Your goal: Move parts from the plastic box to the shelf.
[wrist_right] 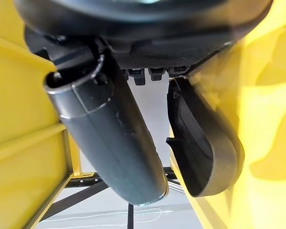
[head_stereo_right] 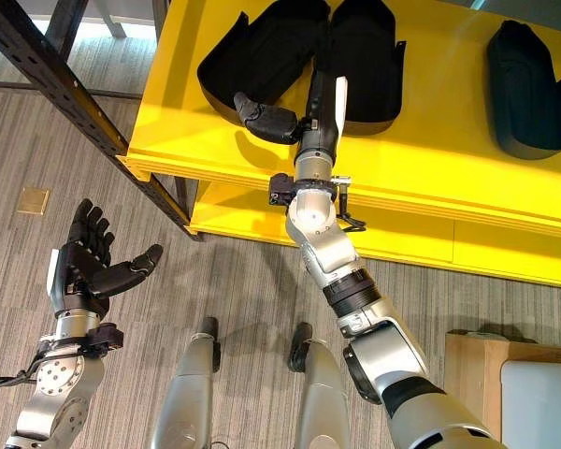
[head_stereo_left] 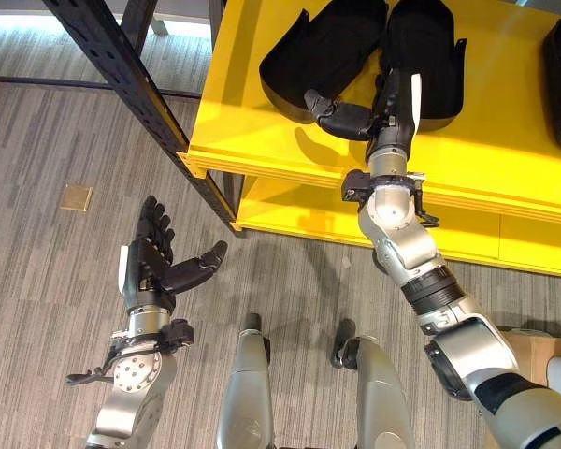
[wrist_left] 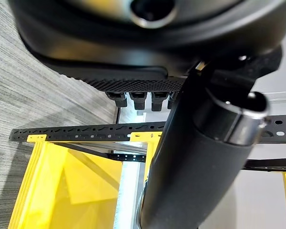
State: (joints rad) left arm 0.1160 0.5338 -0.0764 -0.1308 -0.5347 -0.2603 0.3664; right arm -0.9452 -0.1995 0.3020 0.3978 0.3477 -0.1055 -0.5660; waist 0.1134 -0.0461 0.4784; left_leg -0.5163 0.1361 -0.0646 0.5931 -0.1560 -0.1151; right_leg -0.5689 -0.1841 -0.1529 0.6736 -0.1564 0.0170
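Three black moulded parts lie on the yellow shelf (head_stereo_left: pixel 262 131): one at the left (head_stereo_left: pixel 309 42), one beside it (head_stereo_left: pixel 430 47), and a third further right (head_stereo_right: pixel 528 89). My right hand (head_stereo_left: pixel 385 105) reaches over the shelf's front edge. Its fingers lie straight along the middle part and its thumb (head_stereo_left: pixel 341 117) juts out towards the left part, so the hand is open. In the right wrist view the thumb (wrist_right: pixel 109 138) stands straight beside a black part (wrist_right: pixel 200 148). My left hand (head_stereo_left: pixel 154 267) hangs open, palm inward, above the floor at the lower left and holds nothing.
A dark perforated rack post (head_stereo_left: pixel 131 84) slants down to the shelf's left corner. A lower yellow shelf (head_stereo_left: pixel 290 210) sits beneath the top one. A brass plate (head_stereo_left: pixel 75 197) is set in the floor. A brown box (head_stereo_right: pixel 472 360) with a pale container (head_stereo_right: pixel 540 402) stands at the lower right.
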